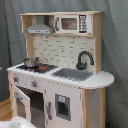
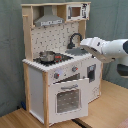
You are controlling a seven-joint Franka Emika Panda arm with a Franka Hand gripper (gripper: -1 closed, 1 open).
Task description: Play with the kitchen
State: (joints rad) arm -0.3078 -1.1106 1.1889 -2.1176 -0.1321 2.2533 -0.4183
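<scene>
The kitchen (image 1: 57, 70) stands upright on a wooden floor (image 2: 107, 107) before a grey curtain (image 2: 11, 50), its oven door (image 2: 69, 97) ajar in both exterior views, while the arm (image 2: 112, 49) reaches in from the second exterior view's right, its front end at the sink (image 1: 74, 74) side of the countertop. Judged step: an approach toward the sink or faucet (image 1: 84, 59); the next move calls for choosing a target (faucet, knobs (image 2: 56, 75) or small pot (image 1: 31, 62)) and closing on it without striking the backsplash. I cannot tell how the fingers stand, and no brand, label or writing is readable.
</scene>
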